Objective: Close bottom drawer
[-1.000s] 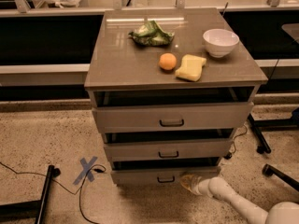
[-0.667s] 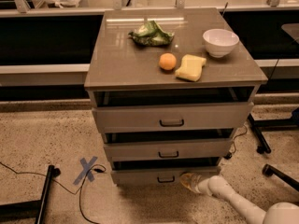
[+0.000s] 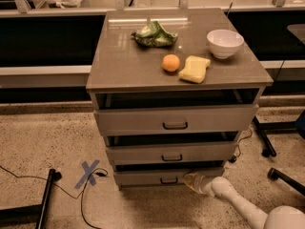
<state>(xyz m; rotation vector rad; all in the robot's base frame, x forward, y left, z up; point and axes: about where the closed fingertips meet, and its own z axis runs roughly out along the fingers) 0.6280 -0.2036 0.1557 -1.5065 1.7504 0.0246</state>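
The grey cabinet (image 3: 143, 75) has three drawers, all standing a little open. The bottom drawer (image 3: 143, 177) is the lowest, with the shortest grey front and a small dark loop handle (image 3: 168, 180). My gripper (image 3: 191, 181) is low at the floor, right against the bottom drawer's front, just right of its handle. The white arm (image 3: 238, 202) comes in from the lower right.
On the cabinet top lie a green bag (image 3: 154, 34), an orange (image 3: 170, 63), a yellow sponge (image 3: 194, 69) and a white bowl (image 3: 225, 43). A blue tape cross (image 3: 88, 172) and cables lie on the floor at left. Chair legs (image 3: 267, 142) stand at right.
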